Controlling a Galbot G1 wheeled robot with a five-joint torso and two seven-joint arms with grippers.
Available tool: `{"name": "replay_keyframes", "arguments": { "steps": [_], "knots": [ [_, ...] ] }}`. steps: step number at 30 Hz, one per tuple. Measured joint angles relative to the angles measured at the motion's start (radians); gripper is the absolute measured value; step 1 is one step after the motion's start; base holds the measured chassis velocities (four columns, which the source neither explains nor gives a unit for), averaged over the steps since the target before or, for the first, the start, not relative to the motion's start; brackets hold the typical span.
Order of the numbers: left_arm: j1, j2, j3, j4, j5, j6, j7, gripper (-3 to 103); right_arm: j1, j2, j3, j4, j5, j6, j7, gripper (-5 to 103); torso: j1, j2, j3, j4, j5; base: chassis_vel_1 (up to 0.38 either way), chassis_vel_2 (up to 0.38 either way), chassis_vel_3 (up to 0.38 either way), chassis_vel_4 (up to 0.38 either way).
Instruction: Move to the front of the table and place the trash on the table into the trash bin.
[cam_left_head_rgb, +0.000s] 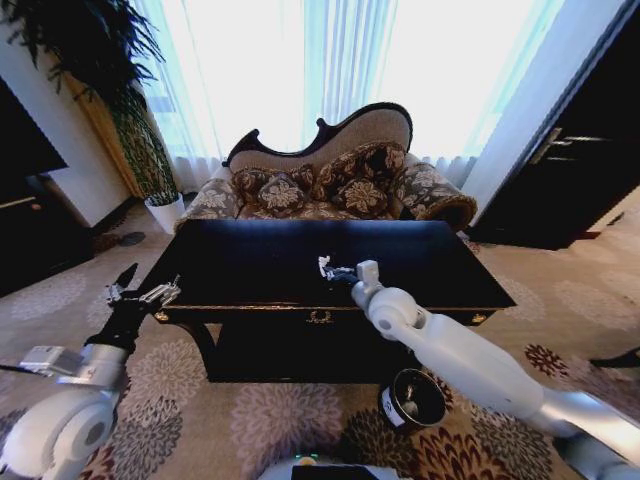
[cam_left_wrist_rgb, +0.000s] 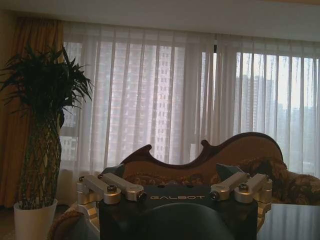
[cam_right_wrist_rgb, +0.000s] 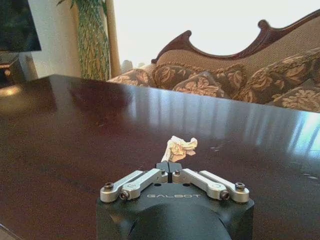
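Crumpled white tissue wad (cam_right_wrist_rgb: 181, 148), one, sits clamped in my right gripper (cam_right_wrist_rgb: 172, 169) above the glossy black wooden table (cam_left_head_rgb: 250, 265). Patterned sofa (cam_left_head_rgb: 340, 185) stands behind; one small black cylindrical bin (cam_left_head_rgb: 412, 400) below. My left gripper (cam_left_head_rgb: 140, 293) hangs spread apart.

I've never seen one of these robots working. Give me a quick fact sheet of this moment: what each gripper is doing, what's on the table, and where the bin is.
right gripper: over the table, shut on the tissue wad
left gripper: open, off the table's left corner, holding nothing
trash bin: on the carpet in front of the table, below the right arm, something pale inside
behind the table: sofa, potted plant
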Motion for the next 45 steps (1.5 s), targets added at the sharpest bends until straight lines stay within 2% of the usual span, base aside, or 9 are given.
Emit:
{"name": "replay_keyframes", "arguments": {
  "steps": [8,10,12,15,16,21,31,40,45],
  "knots": [
    [0.0,0.0,0.0,0.0,0.0,0.0,0.0,100,-0.182,-0.082,0.215,0.101,-0.071,0.044,-0.094,0,0.0,0.0,0.0,0.0001,-0.0002,0.0,0.0,0.0,0.0],
    [0.0,0.0,0.0,0.0,0.0,0.0,0.0,100,-0.31,-0.115,0.333,0.139,-0.144,0.09,-0.173,0,0.0,0.0,0.0,0.0,-0.0002,0.0,0.0,0.0,0.0],
    [0.0,0.0,0.0,0.0,0.0,0.0,0.0,100,-0.345,-0.121,0.364,0.149,-0.158,0.102,-0.191,0,0.0,0.0,0.0,-0.0002,0.0001,0.0,0.0,0.0,0.0],
    [0.0,0.0,0.0,0.0,0.0,0.0,0.0,100,-0.511,-0.125,0.532,0.186,-0.189,0.163,-0.24,0,0.0,0.0,0.0,-0.0003,-0.0002,0.0,0.0,0.0,0.0],
    [0.0,0.0,0.0,0.0,0.0,0.0,0.0,100,-0.511,-0.125,0.532,0.186,-0.189,0.163,-0.24,0,0.0,0.0,0.0,-0.0003,-0.0002,0.0,0.0,0.0,0.0],
    [0.0,0.0,0.0,0.0,0.0,0.0,0.0,100,-0.654,-0.078,0.672,0.16,-0.244,0.301,-0.285,0,0.0,0.0,0.0,0.0,-0.0001,0.0,0.0,0.0,0.0],
    [0.0,0.0,0.0,0.0,0.0,0.0,0.0,100,-0.871,0.059,0.811,0.163,-0.323,0.468,-0.378,0,0.0,0.0,0.0,0.0,-0.0003,0.0,0.0,0.0,0.0],
    [0.0,0.0,0.0,0.0,0.0,0.0,0.0,100,-1.022,0.14,0.941,0.162,-0.357,0.591,-0.433,0,0.0,0.0,0.0,0.0,-0.0002,0.0,0.0,0.0,0.0],
    [0.0,0.0,0.0,0.0,0.0,0.0,0.0,100,-1.116,0.191,1.013,0.103,-0.367,0.714,-0.501,0,0.0,0.0,0.0,0.0,-0.0001,0.0,0.0,0.0,0.0]
  ]
}}
